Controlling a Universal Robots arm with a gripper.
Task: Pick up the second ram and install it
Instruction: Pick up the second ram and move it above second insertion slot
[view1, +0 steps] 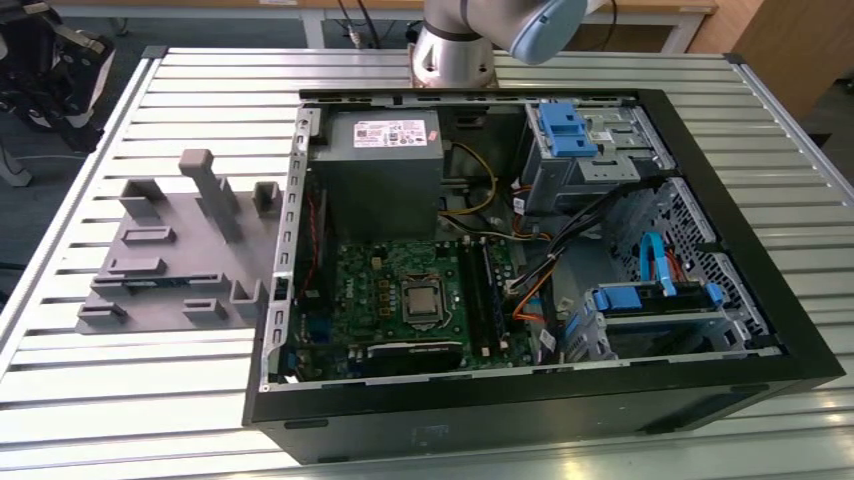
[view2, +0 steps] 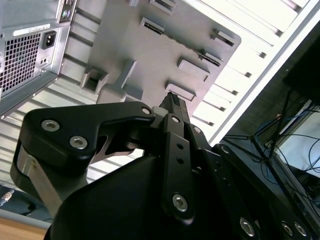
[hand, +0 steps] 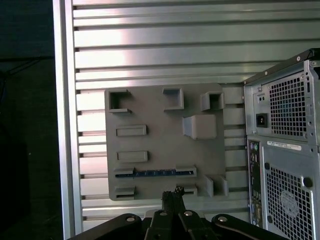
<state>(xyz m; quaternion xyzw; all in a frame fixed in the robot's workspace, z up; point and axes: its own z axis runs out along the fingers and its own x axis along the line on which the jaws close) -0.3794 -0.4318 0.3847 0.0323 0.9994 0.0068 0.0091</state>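
The arm (view1: 451, 55) rose from its base at the upper middle of the exterior view, behind the open computer case (view1: 534, 405). Its blue-capped joint (view1: 547, 25) bent toward the upper edge, where the rest of the arm passed out of the frame.

In both wrist views the gripper (hand: 174, 191) (view2: 172, 98) hung well above the slatted metal bench (hand: 150, 50), pointing down toward the gray fixture plate (hand: 160, 150) and touching nothing. Its black fingers (hand: 170, 200) were pressed together with nothing between them.

The second ram (hand: 155, 172) lay on edge in a long slot of the fixture plate, a thin dark green strip. The first wrist view showed it as the slot nearest the fingertips. In the second wrist view it appeared as a dark line (view2: 185, 44) across the plate, beyond the fingertips.

In the exterior view the plate (view1: 174, 270) sat on the bench at the exterior view's left, just beside the case. The ram (view1: 134, 283) was in its lower part, well apart from the green motherboard (view1: 387, 290) inside the case.
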